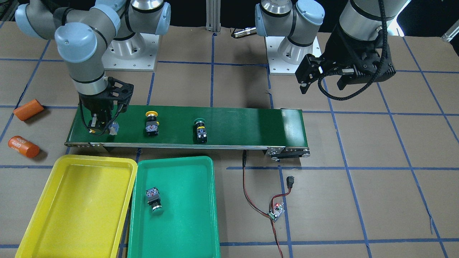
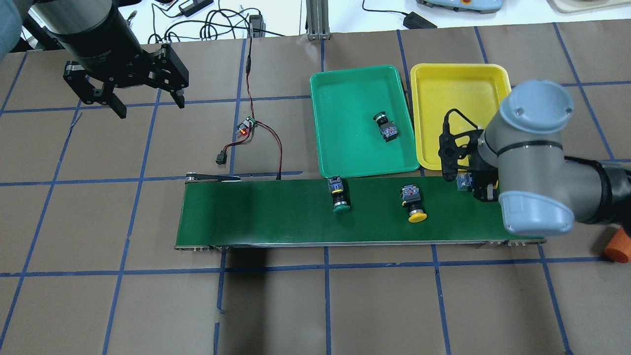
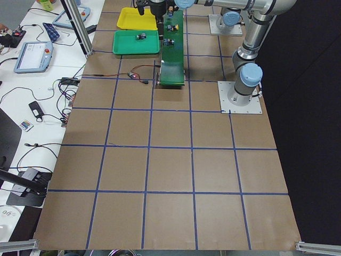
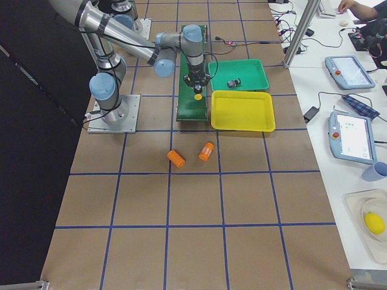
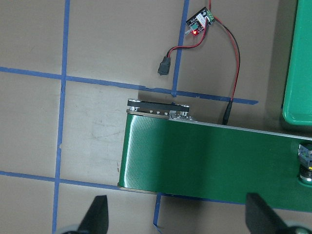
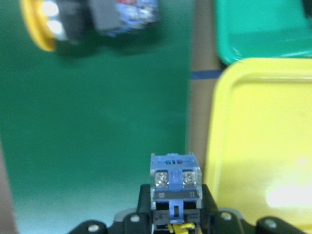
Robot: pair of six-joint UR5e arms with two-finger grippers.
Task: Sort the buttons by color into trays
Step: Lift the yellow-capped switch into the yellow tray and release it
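Four buttons in play, one clamped and bound for yellow

Right hand (image 1: pixel 102 124) sits low over the left end of the conveyor belt (image 1: pixel 244 125) in the front-facing view, fingers clenched on a held button (image 6: pixel 175 179). The wrist camera shows the blue-and-grey switch body pinched squarely between the pads with a sliver of yellow peeking out beneath, so I read this one as yellow. Gripping the boxy body rather than the round cap makes sense: flat sides, no rolling. And look where it is: the yellow tray (image 1: pixel 79 208) lies just beside that end of the belt, lower left of the frame, nothing in it yet, so the carry should be short.

Next door, the green tray (image 1: pixel 186 222) holds the green button in the tray (image 1: pixel 155 201), lying on its side with its cap toward the lower edge. Two more wait on the belt, apart from each other: the yellow button on the belt (image 1: pixel 151 123) and, nearer the middle, the green button on the belt (image 1: pixel 200 130), both with caps toward the top of the frame.

Left hand (image 1: pixel 322 84), upper right, hangs above the worktop (image 1: pixel 394 179) with fingers spread wide and holding nothing, parked clear, I'd judge, while its partner works the far end
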